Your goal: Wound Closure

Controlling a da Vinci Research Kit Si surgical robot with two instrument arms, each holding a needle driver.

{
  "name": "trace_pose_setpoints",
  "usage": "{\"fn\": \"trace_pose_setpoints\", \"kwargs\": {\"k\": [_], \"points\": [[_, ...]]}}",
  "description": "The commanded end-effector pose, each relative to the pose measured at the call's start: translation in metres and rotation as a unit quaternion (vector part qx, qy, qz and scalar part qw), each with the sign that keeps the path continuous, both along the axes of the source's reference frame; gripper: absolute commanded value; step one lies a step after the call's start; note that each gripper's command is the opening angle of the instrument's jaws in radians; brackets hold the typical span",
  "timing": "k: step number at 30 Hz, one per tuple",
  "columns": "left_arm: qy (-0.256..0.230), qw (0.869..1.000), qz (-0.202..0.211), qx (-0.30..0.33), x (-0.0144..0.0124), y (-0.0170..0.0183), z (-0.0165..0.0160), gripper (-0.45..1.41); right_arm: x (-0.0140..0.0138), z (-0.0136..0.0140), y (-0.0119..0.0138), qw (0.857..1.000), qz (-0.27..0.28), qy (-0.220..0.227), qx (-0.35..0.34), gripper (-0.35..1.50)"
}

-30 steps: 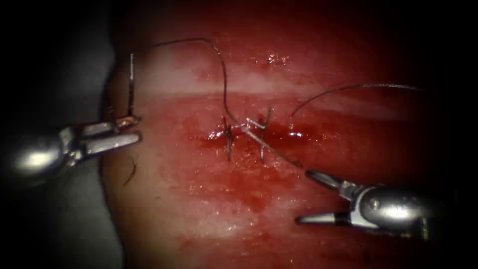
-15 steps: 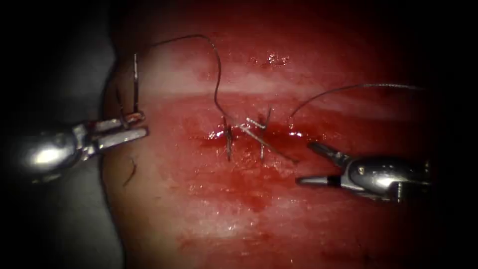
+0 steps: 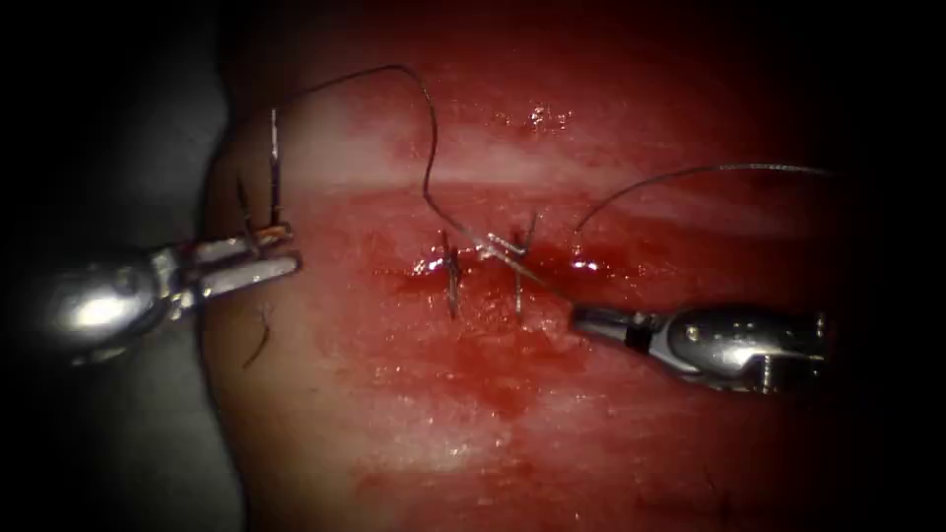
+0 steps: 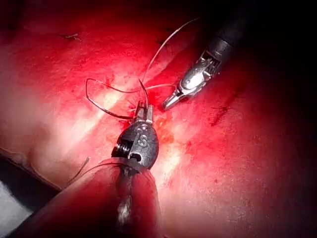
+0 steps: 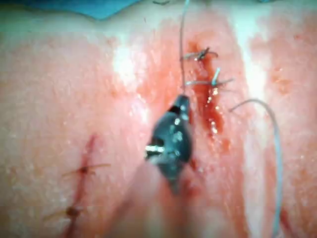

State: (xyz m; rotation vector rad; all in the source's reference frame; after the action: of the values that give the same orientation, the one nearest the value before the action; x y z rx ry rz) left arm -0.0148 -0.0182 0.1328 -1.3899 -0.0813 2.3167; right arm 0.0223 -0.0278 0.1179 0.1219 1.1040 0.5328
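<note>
While the endoscope view laid the cut point(image 3: 493, 271) out crosswise with its two stitches point(image 3: 451, 281), my right wrist view looked along my shaft and showed further stitches point(image 5: 81, 171) on another, darker line well apart from the cut. My left wrist view took in both tools together, with a loop of thread point(image 4: 101, 96) lying on the tissue point(image 4: 237, 163) beside my left tool.

My left tool point(image 3: 271, 251) sat at the left edge of the tissue point(image 3: 493, 433), well to the left of the cut. Its jaws were clamped on the needle point(image 3: 275, 172), gripping it at its lower end, and the needle stood nearly upright above them, clear of the tissue. From there the thread point(image 3: 424, 128) arched up and over, then dropped to the stitches at the cut.

My right tool point(image 3: 581, 317) lay just right of the cut. Its jaws were closed on the strand of thread that ran down and right from the second stitch, gripping it close to the tissue surface. My right wrist view showed the same strand point(image 5: 182, 49) running straight up from my right tool's tip point(image 5: 181, 106). A further strand point(image 3: 690, 174) curved away from the cut towards the right, loose. Red fluid point(image 3: 552, 261) pooled in the cut between the stitches and my right tool.
</note>
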Motion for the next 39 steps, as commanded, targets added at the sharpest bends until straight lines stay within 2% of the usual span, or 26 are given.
{"fn": "trace_pose_setpoints", "kwargs": {"k": [1,8,15,32,39], "points": [[0.0,1.0,0.001,0.002,-0.0005,-0.0009,0.0006,-0.45,0.0005,-0.0001,-0.0014,1.0,-0.006,0.005,0.004,-0.35],[-0.001,1.0,0.002,0.002,-0.0004,-0.0008,0.0009,-0.45,0.0009,-0.0028,-0.0031,1.0,-0.014,0.016,0.012,-0.35],[-0.001,1.0,0.003,-0.001,0.0,-0.0007,0.0017,-0.45,0.0015,-0.0074,-0.0063,0.999,-0.028,0.034,0.025,-0.35],[0.0,1.0,0.004,-0.004,0.0005,-0.0006,0.0028,-0.45,0.0057,-0.0187,-0.0146,0.994,-0.083,0.063,0.028,-0.35],[0.0,1.0,0.004,-0.004,0.0005,-0.0006,0.0028,-0.45,0.007,-0.0221,-0.0169,0.992,-0.096,0.074,0.03,-0.35]]}}
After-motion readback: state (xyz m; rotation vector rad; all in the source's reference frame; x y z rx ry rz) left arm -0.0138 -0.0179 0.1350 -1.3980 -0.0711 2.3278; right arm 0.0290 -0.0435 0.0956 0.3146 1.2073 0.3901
